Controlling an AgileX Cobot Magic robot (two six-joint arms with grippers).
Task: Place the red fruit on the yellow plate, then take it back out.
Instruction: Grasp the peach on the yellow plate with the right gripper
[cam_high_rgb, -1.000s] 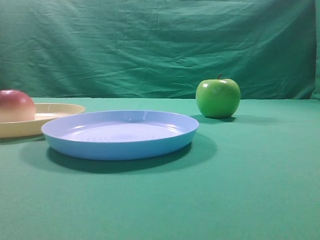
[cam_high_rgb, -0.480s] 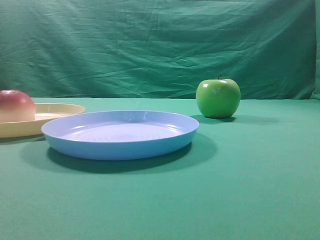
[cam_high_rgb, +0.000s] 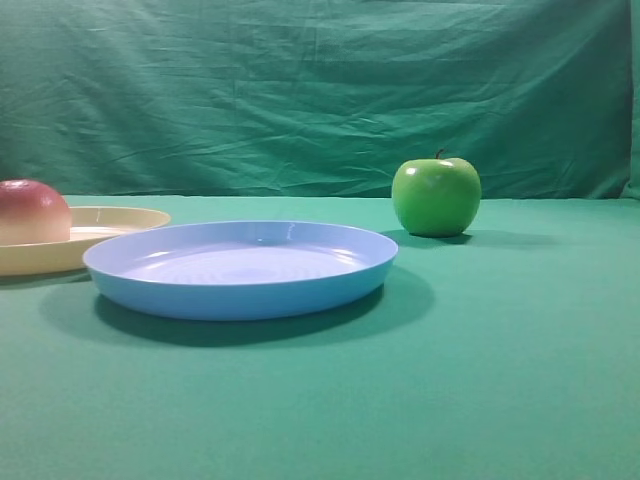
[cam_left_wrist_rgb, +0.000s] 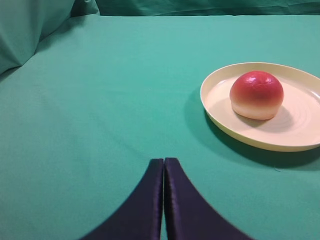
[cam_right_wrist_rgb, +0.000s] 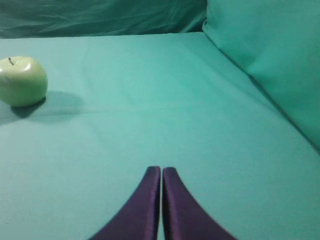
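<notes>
Covering the whole work surface and hung as a creased backdrop behind it, a green cloth (cam_high_rgb: 500, 380) is the largest item in view; it carries no print, and no brand, label or writing can be read on any object.

Next in size is the light blue plate (cam_high_rgb: 240, 268), sitting near the middle of the exterior high view with nothing on it. Its near rim overlaps the right edge of the yellow plate (cam_high_rgb: 110, 218) in that view, so whether the two rims touch cannot be told.

The yellow plate lies at the far left of the exterior view, partly cut by the frame edge. In the left wrist view it rests flat on the cloth to the right of the gripper.

The red fruit (cam_left_wrist_rgb: 256, 94) sits on the yellow plate, near its centre, red side up and pale base down on the plate floor.

A green apple (cam_high_rgb: 436, 195) stands upright, stem up, well apart from both plates on the right rear of the cloth.

The left gripper (cam_left_wrist_rgb: 164, 161) has its two dark fingers pressed together, holding nothing, low over bare cloth and apart from the yellow plate. The right gripper (cam_right_wrist_rgb: 161, 169) is likewise closed and empty, well apart from the green apple.
</notes>
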